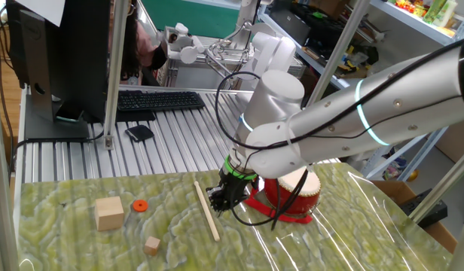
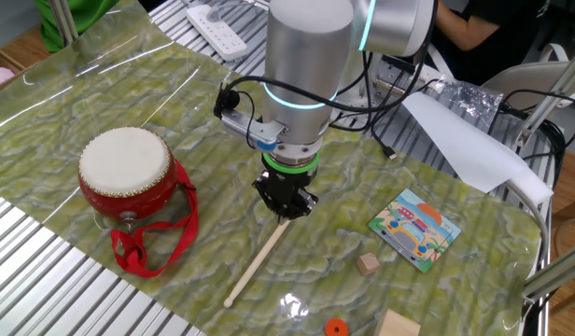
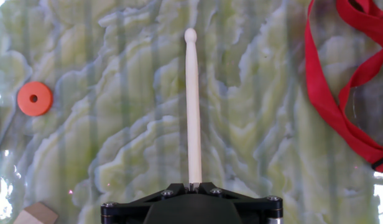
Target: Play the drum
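Observation:
The drum (image 2: 127, 173) is small and red-bodied with a cream skin, and it stands upright on the green marbled mat. Its red strap (image 2: 152, 238) loops out toward the mat's edge. In one fixed view the drum (image 1: 298, 194) is partly hidden behind the arm. A thin wooden drumstick (image 2: 259, 259) lies low along the mat, pointing away from the drum. My gripper (image 2: 286, 207) is shut above its butt end. In the hand view the drumstick (image 3: 193, 106) runs straight out from under the closed gripper (image 3: 194, 185), its rounded tip far from me, with the strap (image 3: 341, 93) to the right.
A tan wooden cube (image 1: 109, 213), an orange disc (image 1: 139, 205) and a small cube (image 1: 152, 245) lie on the mat beside the stick. A picture card (image 2: 415, 229) lies near them. A keyboard (image 1: 157, 100) and monitor stand behind the mat.

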Tool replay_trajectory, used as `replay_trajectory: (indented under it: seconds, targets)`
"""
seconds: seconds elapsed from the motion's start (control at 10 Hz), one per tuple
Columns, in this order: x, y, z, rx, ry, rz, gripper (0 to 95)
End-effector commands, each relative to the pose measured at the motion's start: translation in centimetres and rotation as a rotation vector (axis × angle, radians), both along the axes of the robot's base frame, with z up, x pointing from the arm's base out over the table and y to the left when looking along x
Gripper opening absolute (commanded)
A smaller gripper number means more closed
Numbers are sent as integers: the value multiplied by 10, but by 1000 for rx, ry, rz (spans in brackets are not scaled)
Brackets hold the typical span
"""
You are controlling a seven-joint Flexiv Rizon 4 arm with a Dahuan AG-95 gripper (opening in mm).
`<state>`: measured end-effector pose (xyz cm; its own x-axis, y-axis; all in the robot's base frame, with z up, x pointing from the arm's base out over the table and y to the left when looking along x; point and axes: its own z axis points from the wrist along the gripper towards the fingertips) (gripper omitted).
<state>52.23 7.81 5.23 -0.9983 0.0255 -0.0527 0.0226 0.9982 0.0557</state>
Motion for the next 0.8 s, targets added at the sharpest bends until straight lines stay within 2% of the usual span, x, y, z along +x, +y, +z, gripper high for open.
replay_trajectory:
  seconds: [0.1, 0.8]
  targets:
    - [1, -1, -3, 0, -3, 1, 0]
    - [1, -1, -16, 1, -16, 1, 0]
